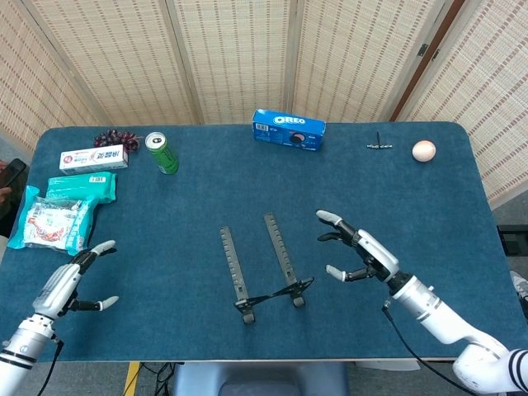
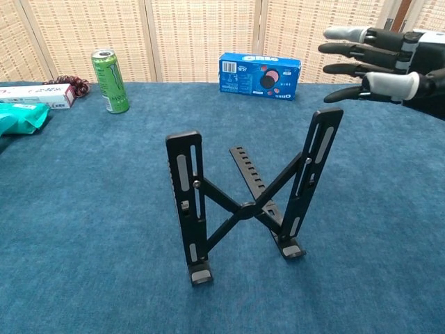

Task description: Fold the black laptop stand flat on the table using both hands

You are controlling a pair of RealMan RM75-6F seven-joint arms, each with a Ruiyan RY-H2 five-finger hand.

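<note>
While the black laptop stand (image 2: 250, 202) sits propped up on the blue table (image 1: 429, 206), neither hand touches it. From the head view it lies a bit below table centre, toward 6 o'clock; its two notched rails run up toward 12, w/ the crossed braces and feet at the near end. From the chest view the two upright arms rise in a V, joined by an X brace at mid-height, small feet planted on the cloth. Not folded yet.

Right hand (image 1: 360, 253) hangs at approx. 3 o'clock from the stand, clear of it, fingers spread apart, nothing in it. In the chest view that same hand (image 2: 381, 59) shows top right, above and behind the right upright, fingers fanned out toward the left.

Left hand (image 1: 73, 282) is well off at 9 o'clock near the table's left edge, fingers apart, empty too. Not seen in the chest view.

Other stuff: Oreo box (image 1: 289, 129) at 12 o'clock on the far edge, green can (image 1: 162, 153) at approx. 11, grapes (image 1: 115, 137) and a white/red toothpaste box (image 1: 93, 158) beyond that. Teal packets (image 1: 66, 208) at 9–10 o'clock. Egg (image 1: 423, 151) far right at approx. 2, w/ a small dark metal piece (image 1: 379, 146) just left of it; can't tell what it is.
</note>
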